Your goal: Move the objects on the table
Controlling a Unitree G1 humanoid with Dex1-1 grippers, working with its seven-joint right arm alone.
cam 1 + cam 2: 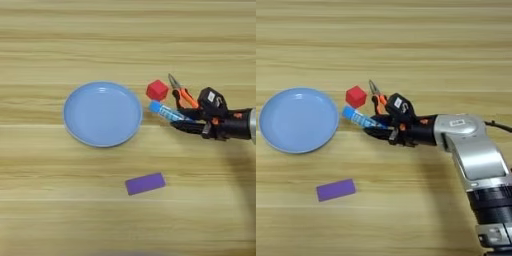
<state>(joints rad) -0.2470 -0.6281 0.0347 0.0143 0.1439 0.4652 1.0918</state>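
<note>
Item one, the desk: light wood-grain top with plank stripes, carrying everything listed here. Item two, the round light-blue plate: left of centre, nothing on it. Item three, the small red cube: just beside the plate's upper right rim, apart from it. Item four, the orange-handled pliers: right of the cube, nose pointing up and left, handles running under or behind your gripper; you cannot tell from here whether they touch it. Item five, the flat purple rectangular block: alone on the near side of the desk, well apart from the rest. Item six, the blue tube with white label: clamped by its right end in your gripper, free end pointing left toward the plate and stopping just short of its rim, below the cube. The two black fingers are clenched on the tube, one above and one below; the silver forearm enters from the right. Handling note, as a judgement only: the task names no destination, so choose a bare patch of desk or the plate before you release. The grip sits at one end, so the tube may swing or tilt; carry it low and level, clear of cube and pliers, and lower it until it rests before you let go, since a round tube is likely to roll.
</note>
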